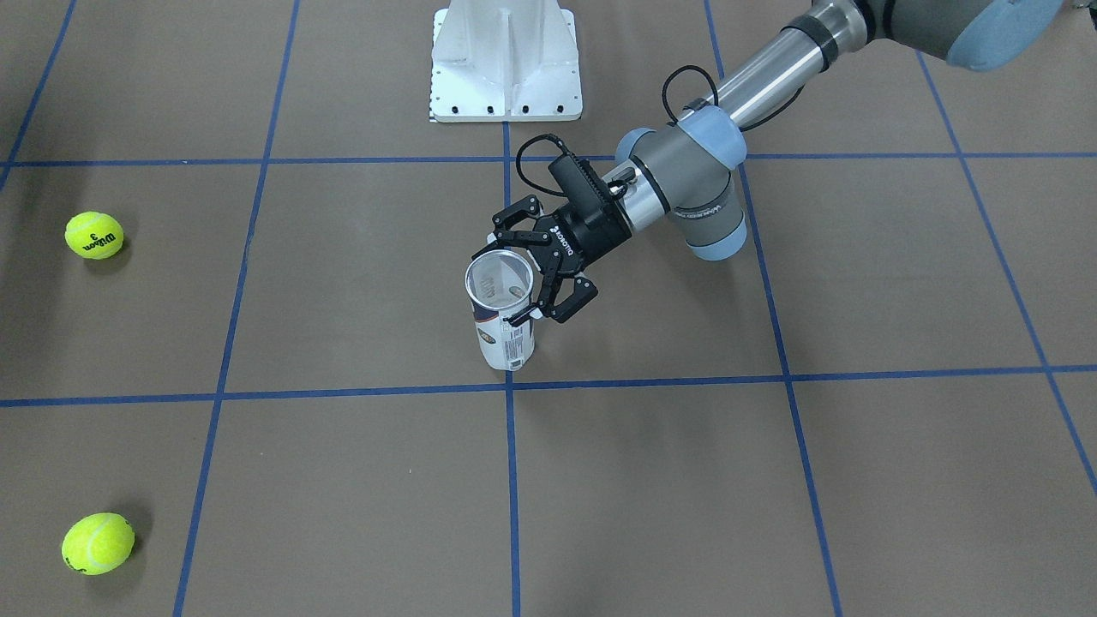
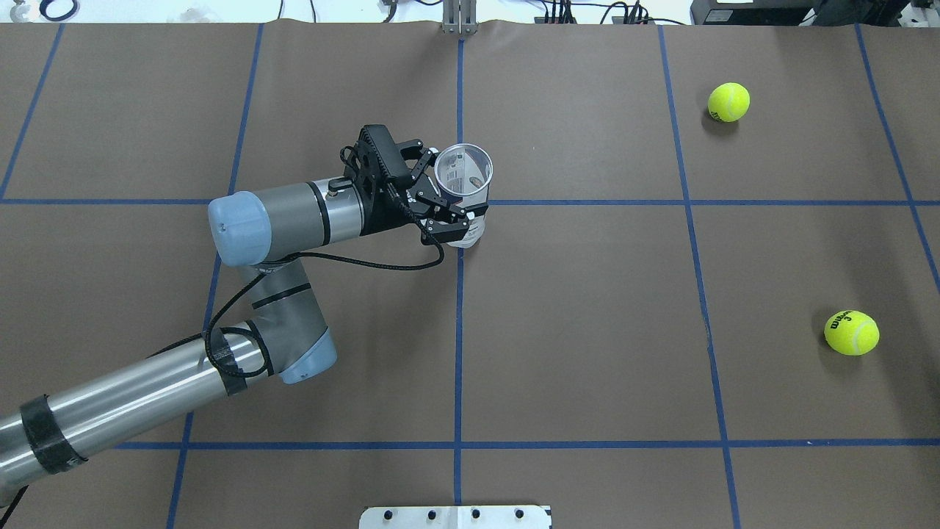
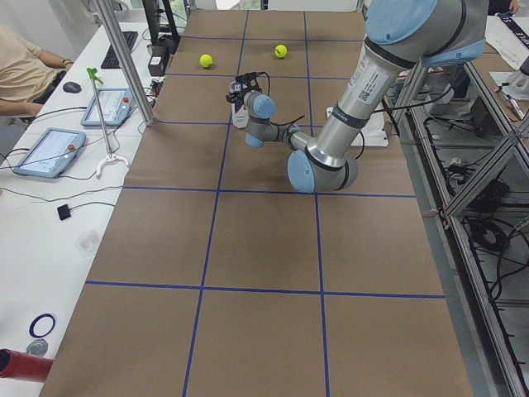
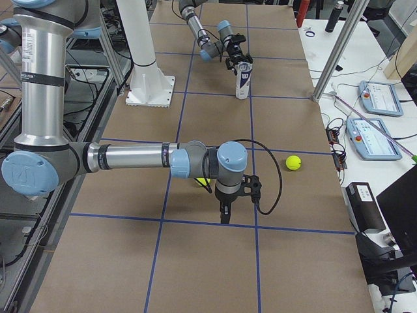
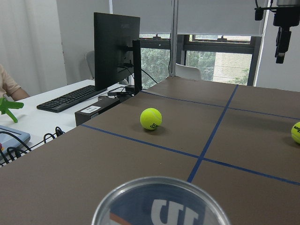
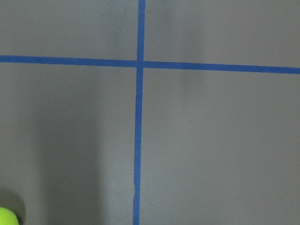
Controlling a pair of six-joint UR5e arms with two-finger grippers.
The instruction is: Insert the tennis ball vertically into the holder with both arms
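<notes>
The holder [image 1: 506, 341], a white can with a navy band, stands upright and open-topped near the table's middle, where two blue tape lines cross; it also shows in the overhead view [image 2: 477, 224]. My left gripper [image 1: 524, 276] is open around the holder just under its rim, one finger on each side. The can's clear rim [image 5: 159, 206] fills the bottom of the left wrist view. Two yellow tennis balls [image 2: 728, 101] [image 2: 852, 332] lie on my right side. My right gripper [image 4: 224, 210] points down over the table beside the nearer ball [image 4: 203, 182]; it is open.
The white pedestal base [image 1: 506, 60] stands at my edge of the table. Blue tape lines grid the brown tabletop. A side table with tablets [image 4: 378, 98] and a pole [image 4: 339, 49] run along the far side. A ball's edge [image 6: 7, 216] shows in the right wrist view.
</notes>
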